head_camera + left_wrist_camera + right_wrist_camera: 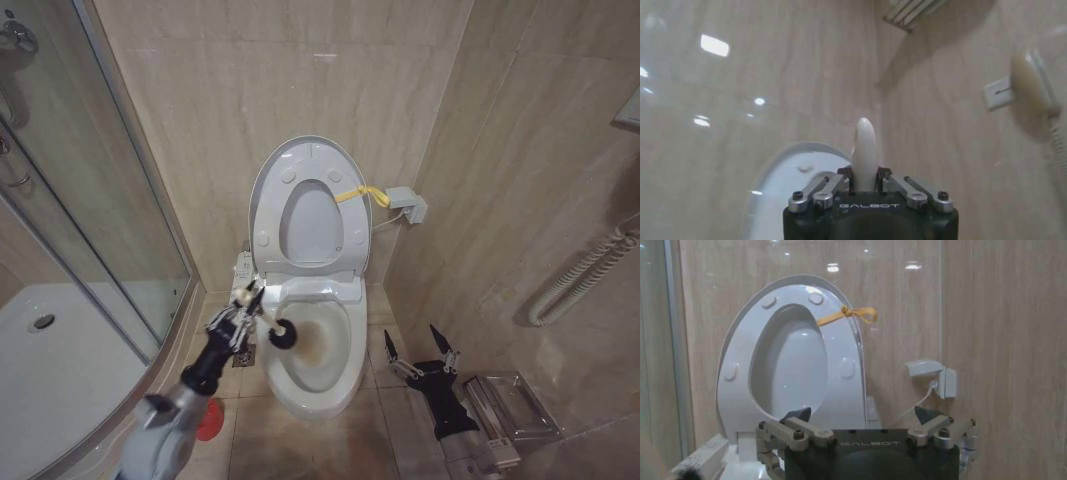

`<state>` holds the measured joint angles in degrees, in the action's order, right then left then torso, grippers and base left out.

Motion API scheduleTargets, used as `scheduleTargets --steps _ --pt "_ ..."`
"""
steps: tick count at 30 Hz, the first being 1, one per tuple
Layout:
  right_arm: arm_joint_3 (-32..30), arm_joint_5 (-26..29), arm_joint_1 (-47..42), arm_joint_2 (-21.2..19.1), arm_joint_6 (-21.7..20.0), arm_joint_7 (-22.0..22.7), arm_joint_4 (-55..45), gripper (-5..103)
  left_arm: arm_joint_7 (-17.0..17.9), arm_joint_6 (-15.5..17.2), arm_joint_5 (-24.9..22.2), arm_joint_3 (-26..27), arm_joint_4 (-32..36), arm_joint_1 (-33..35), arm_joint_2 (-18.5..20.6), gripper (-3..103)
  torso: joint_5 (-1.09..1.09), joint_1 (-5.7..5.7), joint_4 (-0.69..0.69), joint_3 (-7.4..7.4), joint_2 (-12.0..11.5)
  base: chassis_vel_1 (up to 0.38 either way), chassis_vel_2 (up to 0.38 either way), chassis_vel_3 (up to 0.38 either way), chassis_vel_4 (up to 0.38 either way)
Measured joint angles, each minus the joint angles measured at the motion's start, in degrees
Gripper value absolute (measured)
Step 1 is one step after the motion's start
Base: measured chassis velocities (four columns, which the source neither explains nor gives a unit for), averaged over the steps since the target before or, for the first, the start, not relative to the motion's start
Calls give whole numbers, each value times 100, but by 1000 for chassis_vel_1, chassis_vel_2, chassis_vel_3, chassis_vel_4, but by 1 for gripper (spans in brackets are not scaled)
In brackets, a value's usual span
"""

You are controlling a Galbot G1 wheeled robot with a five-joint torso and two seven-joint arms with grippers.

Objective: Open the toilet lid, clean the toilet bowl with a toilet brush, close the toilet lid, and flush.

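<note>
Glass shower panels (95, 190) and a white shower tray (60, 360) fill the 9 o'clock side of the head view, and a red cylindrical brush holder (210, 422) stands on the tiled floor at about 7 o'clock, partly hidden behind the left arm. Next comes the left gripper (248, 305), its fingers clamped on the thin white stick handle of the toilet brush (270, 327); the dark round bristle head hangs just over the 9 o'clock rim of the white ceramic oval toilet bowl (335, 385), which carries a brownish stain inside. In the left wrist view the handle (865, 150) stands up between the closed fingers of that gripper (867, 186). At 12 o'clock above the bowl, the large glossy white oval toilet lid (275, 175) stands raised against the beige wall with the ring-shaped seat (345, 225) up against it (a yellow strap (355, 192) is tied to the seat's edge). A small white wall box (408, 203) sits at 1 o'clock. Right gripper (422, 352) waits at 5 o'clock beside the bowl, fingers spread apart and holding nothing; its wrist view faces the upright lid (740, 340).
</note>
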<state>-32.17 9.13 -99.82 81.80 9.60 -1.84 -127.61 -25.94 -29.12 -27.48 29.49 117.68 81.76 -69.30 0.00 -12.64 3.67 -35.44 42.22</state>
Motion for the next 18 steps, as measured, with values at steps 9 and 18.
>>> scheduleTargets --steps 9,18 --pt "0 0 0 0 0 0 0 100 934 -36 1225 843 1120 1705 -1036 22 1 1 -1 0 0 0 0 0 0" --pt "0 0 0 0 0 0 0 100 1772 -172 1827 1241 900 2011 -1666 22 1 0 -1 0 0 0 0 0 0"
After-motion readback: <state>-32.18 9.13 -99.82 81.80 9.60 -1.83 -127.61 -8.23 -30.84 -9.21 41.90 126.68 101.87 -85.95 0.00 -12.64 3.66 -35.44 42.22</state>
